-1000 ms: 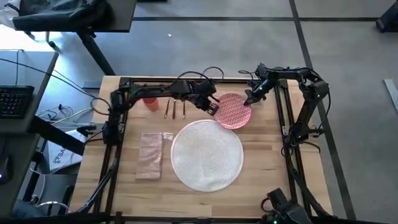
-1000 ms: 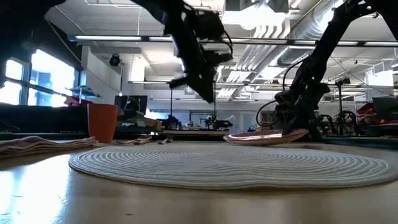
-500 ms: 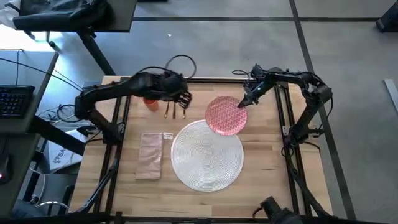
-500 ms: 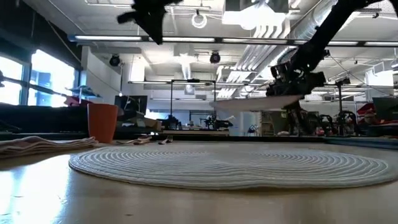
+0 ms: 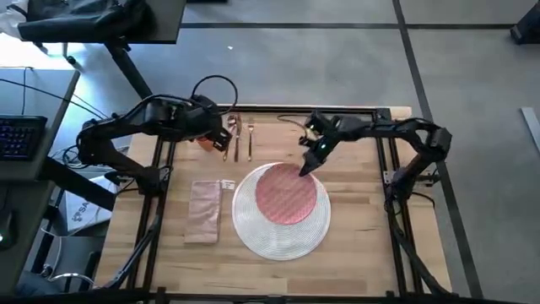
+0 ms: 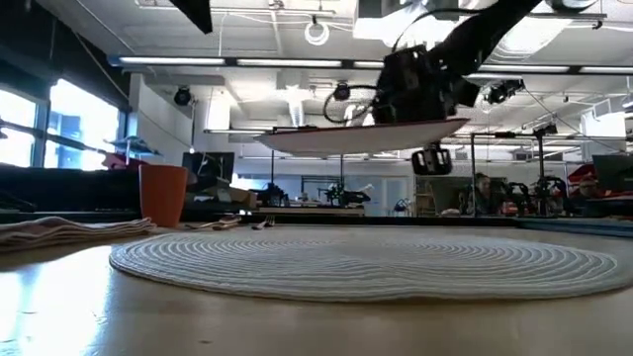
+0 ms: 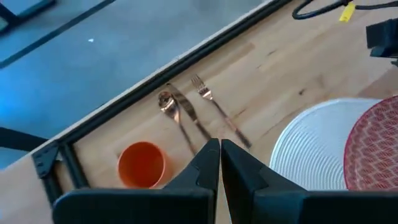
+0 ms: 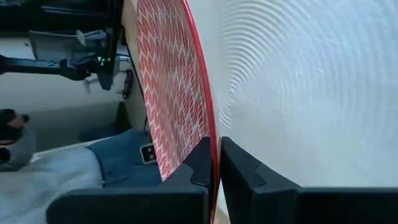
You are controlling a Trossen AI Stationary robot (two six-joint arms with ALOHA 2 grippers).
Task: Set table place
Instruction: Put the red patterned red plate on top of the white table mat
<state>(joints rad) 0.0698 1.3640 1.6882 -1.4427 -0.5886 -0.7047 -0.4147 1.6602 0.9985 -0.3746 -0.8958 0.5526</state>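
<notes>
The red-patterned pink plate (image 5: pixel 287 193) hangs level (image 6: pixel 361 135) above the round white woven placemat (image 5: pixel 281 211), which lies flat on the table (image 5: pixel 363 245). My right gripper (image 5: pixel 305 167) is shut on the plate's far rim. My left gripper (image 5: pixel 222 135) is shut and holds nothing, up in the air over the far left of the table. Below it the orange-red cup (image 7: pixel 142 165) stands upright and the gold cutlery (image 7: pixel 186 115) lies on the wood. The beige-pink napkin (image 5: pixel 203 211) lies flat left of the placemat. My right gripper pinches the plate's rim (image 8: pixel 212 140) between its two fingers, one on the patterned top face and one on the underside. The fingers come from the table's far right side, slanting down. The plate is lifted clear, about level, over the placemat (image 6: pixel 366 262).
The black metal frame (image 5: pixel 160 169) runs along the table's left, right and far edges. Bare wood (image 5: pixel 363 211) lies right of the placemat. A dark desk with a keyboard (image 5: pixel 21 135) stands off the table's left.
My right gripper has lifted the plate off the wood at the far right and carried it toward the near left, over the placemat. My left gripper has drawn away from the plate's left rim, rising and going left to above the cup and cutlery.
</notes>
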